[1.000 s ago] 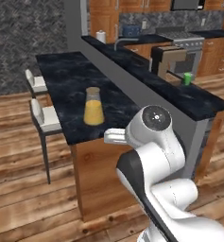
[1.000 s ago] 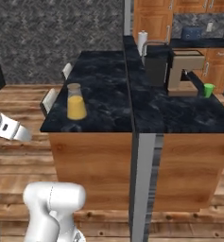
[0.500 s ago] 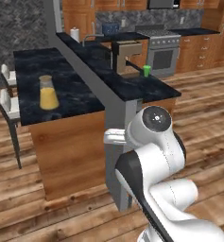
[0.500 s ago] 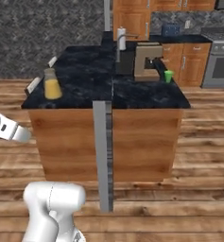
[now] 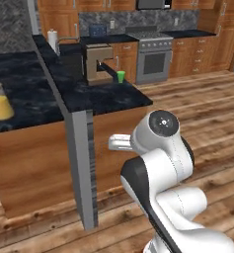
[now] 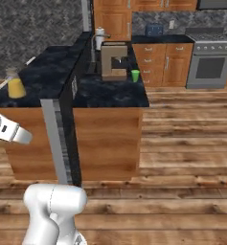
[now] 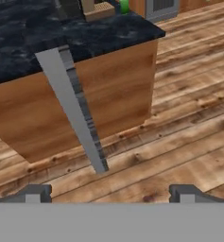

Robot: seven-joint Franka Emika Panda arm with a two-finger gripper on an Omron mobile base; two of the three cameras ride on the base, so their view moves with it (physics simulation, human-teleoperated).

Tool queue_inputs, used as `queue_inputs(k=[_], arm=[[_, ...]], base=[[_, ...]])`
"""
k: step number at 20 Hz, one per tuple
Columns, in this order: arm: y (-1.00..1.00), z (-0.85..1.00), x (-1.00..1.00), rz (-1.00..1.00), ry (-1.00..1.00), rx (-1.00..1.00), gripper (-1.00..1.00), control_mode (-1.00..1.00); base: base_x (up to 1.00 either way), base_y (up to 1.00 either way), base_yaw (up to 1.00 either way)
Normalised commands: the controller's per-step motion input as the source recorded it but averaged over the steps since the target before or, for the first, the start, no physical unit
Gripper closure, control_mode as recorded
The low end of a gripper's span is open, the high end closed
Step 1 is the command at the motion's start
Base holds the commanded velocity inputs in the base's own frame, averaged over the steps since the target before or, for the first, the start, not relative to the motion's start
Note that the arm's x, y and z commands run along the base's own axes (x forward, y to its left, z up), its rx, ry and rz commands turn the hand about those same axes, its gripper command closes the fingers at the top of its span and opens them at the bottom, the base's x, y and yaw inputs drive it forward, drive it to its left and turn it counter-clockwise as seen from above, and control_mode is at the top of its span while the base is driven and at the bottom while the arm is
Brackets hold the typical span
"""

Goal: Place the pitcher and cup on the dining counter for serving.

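Note:
The pitcher (image 5: 0,101) of orange liquid stands on the dining counter (image 5: 24,81) at the far left, and again on the dining counter (image 6: 43,76) as the pitcher (image 6: 15,86) near its left edge. The green cup (image 5: 120,76) sits on the lower worktop beside the brown coffee machine (image 5: 96,63); the same cup (image 6: 135,75) shows just right of the machine. In the hand view my gripper (image 7: 109,194) is open with nothing between its fingertips (image 7: 35,193). It hangs over the wooden floor, short of the island's end, far from the cup (image 7: 124,5).
A grey post (image 5: 81,168) ends the raised ledge at the island's near face, with wood panels on both sides. A stove (image 5: 155,59) and cabinets line the back wall. A paper towel roll (image 5: 52,38) stands on the lower worktop. Wooden floor lies open to the right.
The whole picture has swung as the base drove round the island's end. Pitcher and cup keep their places on the counters. The gripper stays open.

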Motion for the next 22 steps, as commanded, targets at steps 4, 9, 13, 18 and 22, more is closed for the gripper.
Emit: queue_inputs(k=[4,9,13,18,22], arm=[[0.00,0.00,0.00,0.00,0.00,0.00,-1.00,1.00],[0.00,0.00,0.00,0.00,0.00,0.00,-1.00,1.00],[0.00,0.00,0.00,0.00,0.00,0.00,-1.00,1.00],[0.00,0.00,0.00,0.00,0.00,0.00,-1.00,1.00],[0.00,0.00,0.00,0.00,0.00,0.00,-1.00,1.00]], base=[[0.42,-1.00,0.03],[0.79,-1.00,0.15],[1.00,-1.00,0.10],[1.00,-1.00,0.11],[1.00,-1.00,0.12]])
